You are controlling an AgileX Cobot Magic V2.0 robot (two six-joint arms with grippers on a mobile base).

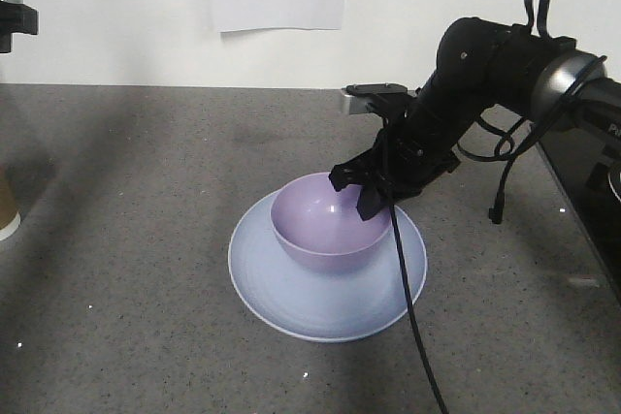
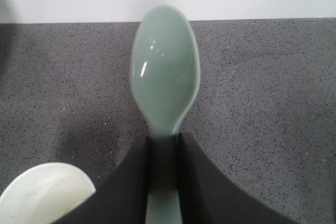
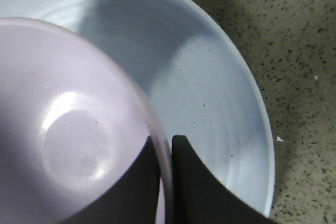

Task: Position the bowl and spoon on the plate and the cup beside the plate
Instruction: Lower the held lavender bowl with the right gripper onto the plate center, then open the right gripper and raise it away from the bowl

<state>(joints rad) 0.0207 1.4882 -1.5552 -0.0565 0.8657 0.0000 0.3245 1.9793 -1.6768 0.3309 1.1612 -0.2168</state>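
R gripper (image 3: 167, 141) pinching bowl (image 1: 328, 230) rim on plate (image 1: 320, 312).
L gripper (image 2: 164, 142) clamps spoon (image 2: 165, 72); I reckon a skewed release tips bowl off plate centre.

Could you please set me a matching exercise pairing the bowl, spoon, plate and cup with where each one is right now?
Things: 1 bowl; 2 spoon; 3 plate; 4 cup.
States: A flat on the counter beneath another item; B rim pinched by the fingers of the right gripper; C standing free at the left; D held in the left gripper above the counter.
Pairs: 1-B; 2-D; 3-A; 4-C.
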